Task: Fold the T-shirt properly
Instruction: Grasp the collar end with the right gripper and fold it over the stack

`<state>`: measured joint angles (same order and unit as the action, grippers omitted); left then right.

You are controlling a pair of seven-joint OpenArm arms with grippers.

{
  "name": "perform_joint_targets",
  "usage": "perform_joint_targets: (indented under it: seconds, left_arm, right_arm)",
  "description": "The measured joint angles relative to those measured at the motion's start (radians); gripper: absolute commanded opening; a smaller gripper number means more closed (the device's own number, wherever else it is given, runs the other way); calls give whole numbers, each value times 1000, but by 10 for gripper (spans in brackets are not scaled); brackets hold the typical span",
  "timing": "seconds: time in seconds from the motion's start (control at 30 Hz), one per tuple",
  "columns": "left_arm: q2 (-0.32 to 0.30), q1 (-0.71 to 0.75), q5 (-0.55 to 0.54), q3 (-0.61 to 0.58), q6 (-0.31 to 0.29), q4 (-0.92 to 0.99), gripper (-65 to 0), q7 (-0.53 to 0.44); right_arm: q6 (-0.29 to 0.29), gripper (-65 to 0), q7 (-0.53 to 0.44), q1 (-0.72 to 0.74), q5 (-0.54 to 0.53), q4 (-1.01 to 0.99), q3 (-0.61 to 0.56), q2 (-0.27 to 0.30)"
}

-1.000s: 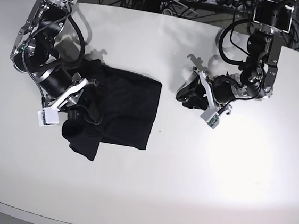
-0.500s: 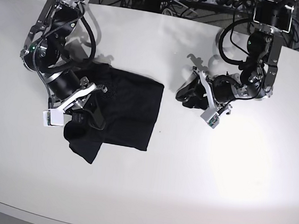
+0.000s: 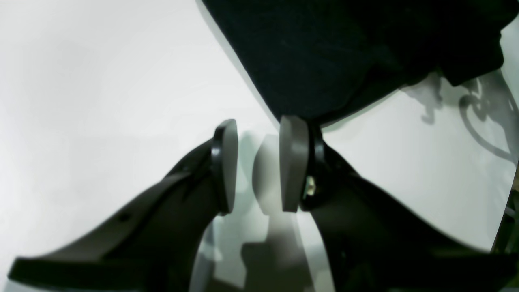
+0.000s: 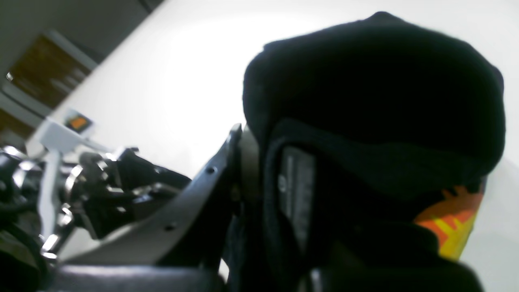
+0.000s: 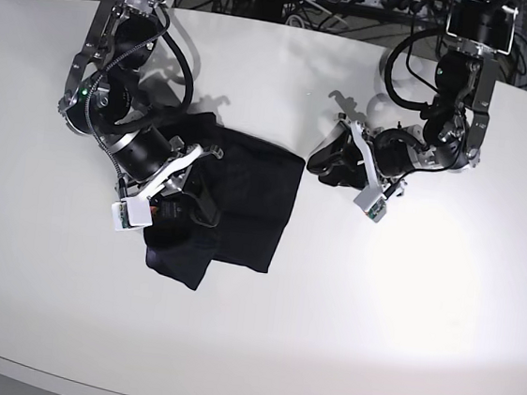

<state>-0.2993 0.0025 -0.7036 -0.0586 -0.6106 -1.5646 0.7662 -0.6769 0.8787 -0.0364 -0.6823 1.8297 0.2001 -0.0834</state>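
R gripper (image 5: pixel 179 209) is clamped on a bunched fold of the T-shirt (image 5: pixel 244 200). R wrist view shows the cloth wadded against one finger (image 4: pixel 239 162), w/ a label and a bit of orange print at the fold's edge; base view shows plain black but for a speck of orange. L gripper (image 3: pixel 253 166) has its jaws parted w/ nothing between them, well above the white table (image 5: pixel 344 329). L wrist view puts the shirt's edge just beyond its fingertips. Shirt lies left of table centre, partly folded.
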Motion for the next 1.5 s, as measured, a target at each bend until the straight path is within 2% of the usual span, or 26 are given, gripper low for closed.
perform_joint_targets:
  seconds: [0.07, 0.1, 0.2, 0.23, 0.3, 0.33, 0.43, 0.5, 0.63, 0.67, 0.73, 0.8, 0.83, 0.87, 1.0, 1.13, 1.2, 1.33, 1.5]
  left_arm:
    - [0, 0, 0, 0, 0, 0, -453, 0]
    - [0, 0, 0, 0, 0, 0, -453, 0]
    - [0, 0, 0, 0, 0, 0, -453, 0]
    - [0, 0, 0, 0, 0, 0, -453, 0]
    - [0, 0, 0, 0, 0, 0, -453, 0]
    - [0, 0, 0, 0, 0, 0, -453, 0]
    - [0, 0, 0, 0, 0, 0, -453, 0]
    - [0, 0, 0, 0, 0, 0, -453, 0]
    - [0, 0, 0, 0, 0, 0, -453, 0]
    - [0, 0, 0, 0, 0, 0, -453, 0]
    - [0, 0, 0, 0, 0, 0, -453, 0]
    - [0, 0, 0, 0, 0, 0, -453, 0]
    - [0, 0, 0, 0, 0, 0, -453, 0]
    - [0, 0, 0, 0, 0, 0, -453, 0]
    - [0, 0, 0, 0, 0, 0, -453, 0]
    - [0, 0, 0, 0, 0, 0, -453, 0]
    - [0, 0, 0, 0, 0, 0, -453, -2]
    - [2, 1, 0, 0, 0, 0, -453, -3]
    - [2, 0, 0, 0, 0, 0, -453, -3]
  right_arm:
    - [8, -650, -5, 0, 5, 0, -13, 0]
    - [8, -597, -5, 0, 5, 0, -16, 0]
    - [11, -296, -8, 1, 4, 0, -16, 0]
    - [14, -239, -11, 1, 3, 0, -16, 0]
    - [10, -217, -15, 11, 0, 0, -16, 0]
    - [-12, -217, -14, 20, -24, -1, -16, 1]
    - [-12, -217, -3, 55, -218, -2, -16, 2]
    - [-12, -217, 66, 82, -324, -2, -16, 2]
    - [-12, -218, 208, 134, -445, -2, -16, 2]
    - [-13, -228, 211, 146, -443, -2, -16, 2]
    - [-13, -320, 214, 172, -362, -2, -14, 3]
    - [-12, -478, 220, 192, -274, -2, 0, 12]
    - [-12, -584, 224, 198, -258, -2, 7, 27]
    - [-14, -650, 227, 201, -256, -2, 20, 45]
    - [-15, -650, 216, 188, -188, -2, 97, 119]
    - [-16, -650, 212, 100, -143, -2, 137, 170]
    - [-16, -650, 182, 43, -86, -2, 134, 177]
    - [-16, -650, 10, -73, 26, -2, 124, 177]
    - [-15, -650, -8, -99, 55, -2, 52, 174]
